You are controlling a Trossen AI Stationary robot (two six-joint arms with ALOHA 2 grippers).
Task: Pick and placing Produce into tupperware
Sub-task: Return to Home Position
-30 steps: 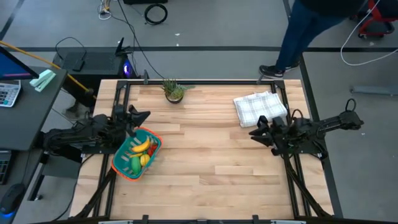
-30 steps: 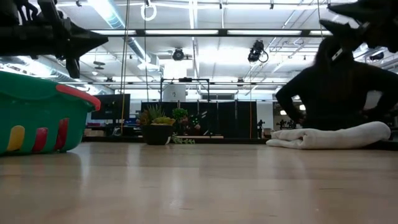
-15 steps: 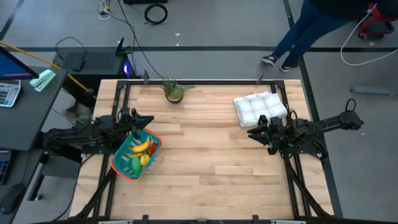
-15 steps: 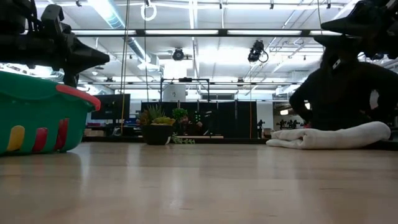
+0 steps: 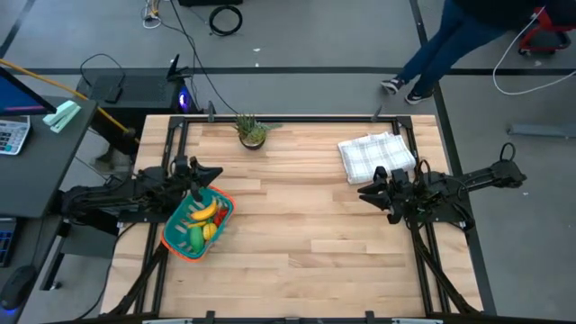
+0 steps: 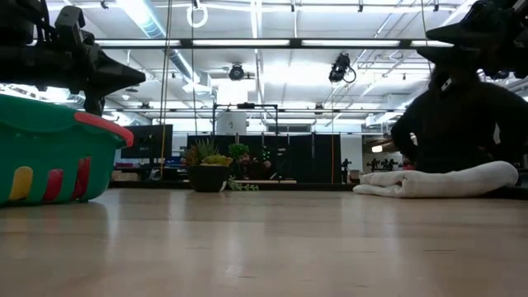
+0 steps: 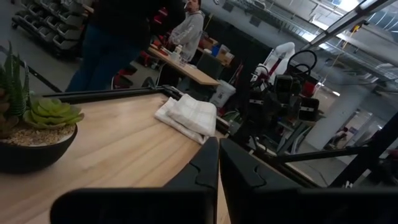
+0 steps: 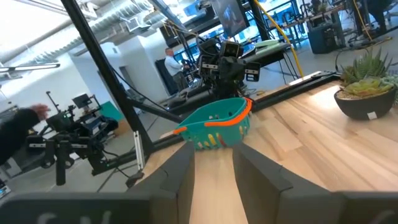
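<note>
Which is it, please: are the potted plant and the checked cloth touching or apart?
Apart. The high view shows bare table between the potted plant and the checked cloth.

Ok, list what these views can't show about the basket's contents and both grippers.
- Low view: the teal basket hides its contents behind its wall; the left edge cuts it off.
- High view: red pieces beside the banana are too small to count.
- Low view: left gripper and right gripper are dark silhouettes; the top edge crops the right one.
</note>
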